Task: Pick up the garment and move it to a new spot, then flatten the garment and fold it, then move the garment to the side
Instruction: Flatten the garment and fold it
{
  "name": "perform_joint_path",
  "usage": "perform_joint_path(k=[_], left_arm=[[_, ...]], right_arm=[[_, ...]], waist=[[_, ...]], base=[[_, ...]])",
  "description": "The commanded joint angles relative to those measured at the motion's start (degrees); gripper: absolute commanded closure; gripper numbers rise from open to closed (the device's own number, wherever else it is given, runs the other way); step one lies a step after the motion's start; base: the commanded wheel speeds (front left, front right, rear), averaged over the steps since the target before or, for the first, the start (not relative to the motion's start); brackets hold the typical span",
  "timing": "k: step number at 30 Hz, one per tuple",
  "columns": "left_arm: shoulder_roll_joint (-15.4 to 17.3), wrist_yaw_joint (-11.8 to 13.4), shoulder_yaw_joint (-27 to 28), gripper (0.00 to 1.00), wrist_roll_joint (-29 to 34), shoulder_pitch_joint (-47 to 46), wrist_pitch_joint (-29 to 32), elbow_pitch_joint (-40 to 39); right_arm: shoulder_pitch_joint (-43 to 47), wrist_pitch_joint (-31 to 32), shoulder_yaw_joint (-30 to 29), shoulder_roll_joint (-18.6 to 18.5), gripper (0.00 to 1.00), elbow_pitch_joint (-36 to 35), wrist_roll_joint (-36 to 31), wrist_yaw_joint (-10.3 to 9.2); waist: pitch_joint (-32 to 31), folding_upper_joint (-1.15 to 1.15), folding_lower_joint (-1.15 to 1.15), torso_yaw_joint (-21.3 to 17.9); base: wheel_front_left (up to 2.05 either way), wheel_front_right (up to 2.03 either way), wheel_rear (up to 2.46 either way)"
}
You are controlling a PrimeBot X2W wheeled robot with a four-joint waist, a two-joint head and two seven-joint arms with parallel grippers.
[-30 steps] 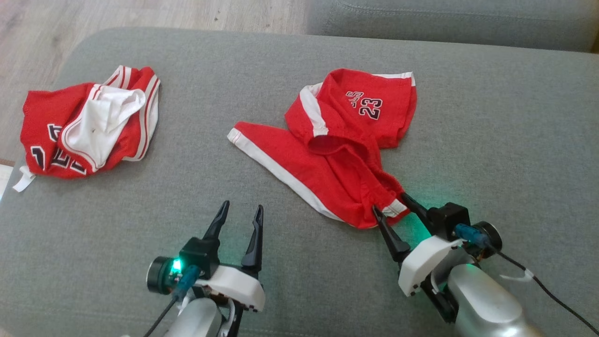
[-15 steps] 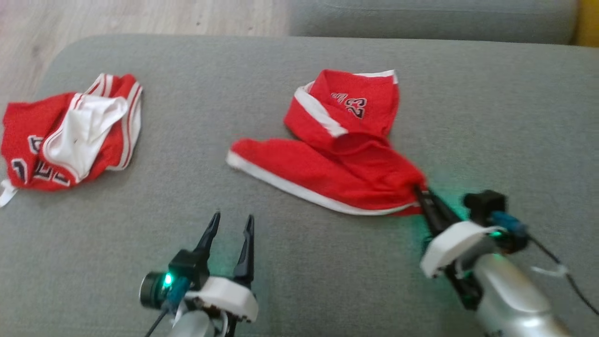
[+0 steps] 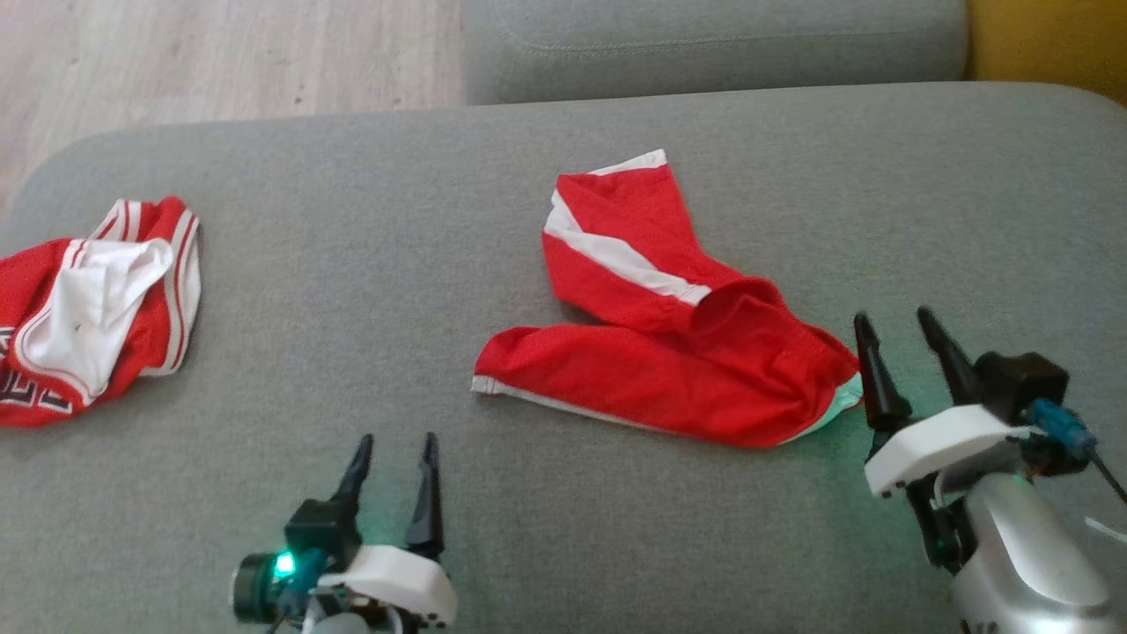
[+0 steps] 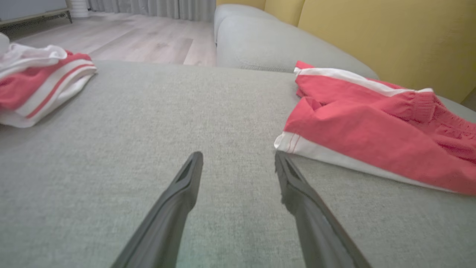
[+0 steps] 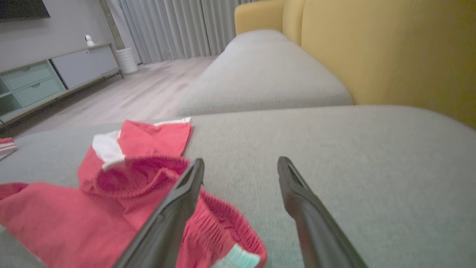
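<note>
The garment (image 3: 669,352), red shorts with white side stripes, lies crumpled on the grey cushion (image 3: 370,282), one leg toward the back and one stretched left. It also shows in the left wrist view (image 4: 375,126) and the right wrist view (image 5: 130,186). My right gripper (image 3: 894,321) stands open just right of the waistband, with nothing between its fingers (image 5: 178,208). My left gripper (image 3: 396,445) is open over bare cushion, left of the garment's white hem.
A second red-and-white garment (image 3: 88,308) lies bunched at the cushion's left edge. Another grey cushion (image 3: 704,35) sits behind, with a yellow sofa back (image 5: 390,48) to the right. Wooden floor (image 3: 220,53) lies beyond the far left edge.
My right gripper shut on the garment's waistband, dragged it right, then let go and opened. The shorts now lie further right with the number hidden. The head camera shifted right.
</note>
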Motion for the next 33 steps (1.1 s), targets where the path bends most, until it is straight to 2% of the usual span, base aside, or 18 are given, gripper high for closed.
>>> perform_joint_path(k=[1, 5, 8, 11, 17, 25, 30, 33], left_arm=[[0.2, 0.6, 2.8, 0.0, 0.9, -0.7, -0.3, -2.0], [0.2, 1.2, 6.4, 0.0, 3.3, 0.3, -0.3, -3.6], [0.2, 1.1, 8.9, 0.0, 5.5, 1.6, -0.3, -5.4], [0.2, 0.4, 11.5, 0.0, 6.6, 3.9, -0.3, -6.5], [0.2, -0.4, 11.7, 0.0, 5.8, 5.7, -0.3, -6.1], [0.2, -3.8, 9.3, 0.0, 4.2, 3.3, -0.3, -4.6], [0.2, -7.0, 8.0, 0.0, 3.5, -2.3, -0.3, -0.3], [0.2, -7.8, 8.3, 0.0, 4.5, -5.0, -0.3, 2.2]], right_arm=[[0.4, -0.4, -0.1, 0.9, 0.0, -3.4, -1.6, 0.22], [4.2, -0.4, -3.9, 3.7, 0.0, -11.0, -6.9, 0.22], [7.1, -0.4, -5.2, 5.2, 0.0, -13.8, -9.5, 0.22], [10.1, -0.4, -6.8, 6.7, 0.0, -14.7, -11.4, 0.22], [12.3, -0.4, -6.6, 7.8, 0.0, -14.5, -11.5, 0.22], [11.0, -0.4, -5.6, 8.1, 0.0, -15.1, -10.7, 0.22], [9.5, -0.4, -4.4, 8.1, 0.0, -15.9, -9.9, 0.22], [8.6, -0.4, -3.9, 8.1, 0.0, -16.0, -9.5, 0.22]], waist=[[-0.4, 0.0, 0.0, -0.6], [-1.3, 0.0, 0.0, -1.6], [-2.1, 0.0, 0.0, -2.4], [-2.8, 0.0, 0.0, -3.2], [-3.4, 0.0, 0.0, -4.0], [-1.4, 0.0, 0.0, -5.7], [2.2, 0.0, 0.0, -7.6], [3.8, 0.0, 0.0, -8.9]], base=[[0.0, 0.0, 0.0], [0.0, 0.0, 0.0], [0.0, 0.0, 0.0], [0.0, 0.0, 0.0], [0.0, 0.0, 0.0], [0.0, 0.0, 0.0], [0.0, 0.0, 0.0], [0.0, 0.0, 0.0]])
